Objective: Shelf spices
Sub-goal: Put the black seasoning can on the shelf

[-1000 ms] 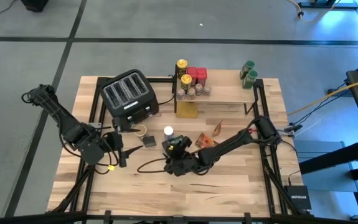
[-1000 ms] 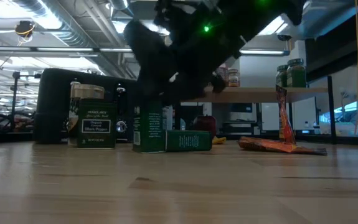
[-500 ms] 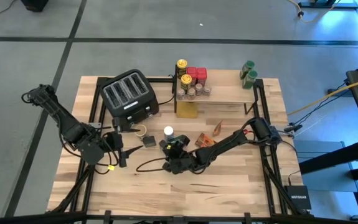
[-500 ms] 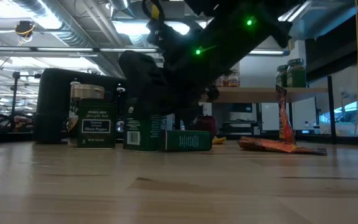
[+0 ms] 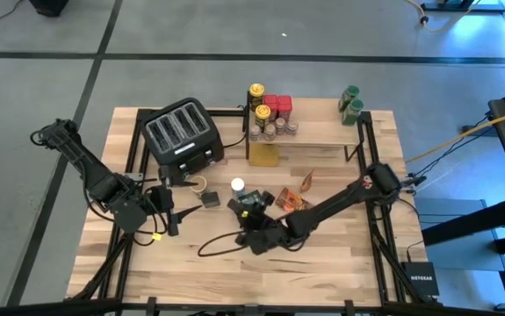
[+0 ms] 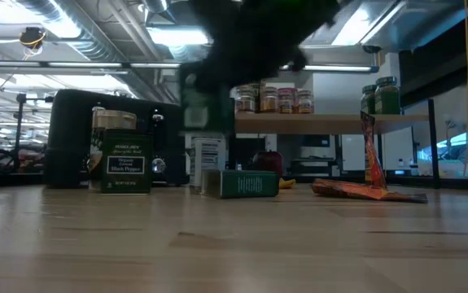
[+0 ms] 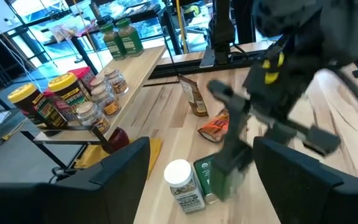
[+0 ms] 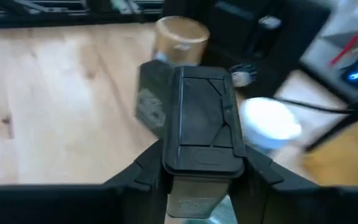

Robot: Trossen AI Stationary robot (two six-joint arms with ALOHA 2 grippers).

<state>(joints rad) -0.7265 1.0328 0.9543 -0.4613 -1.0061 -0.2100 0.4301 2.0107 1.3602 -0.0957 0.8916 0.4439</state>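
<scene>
Right gripper (image 8: 200,171) clamped on a green spice tin (image 8: 202,118), lifted clear of the table in front of the shelf (image 5: 309,132), left gripper (image 5: 171,211) spread wide, empty, beside the toaster (image 5: 182,133).

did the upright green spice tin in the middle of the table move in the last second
Yes. In the low view the green rectangular spice tin has gone up off the wooden tabletop, clamped by the right gripper, above the lying green tin.

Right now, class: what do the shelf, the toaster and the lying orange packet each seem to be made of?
Shelf: pale unpainted wood plank with visible grain, on thin black legs, likely metal.
Toaster: black casing, apparently plastic or coated metal; it shows soft reflections.
Orange packet: probably foil or plastic film, crinkled and glossy.
</scene>
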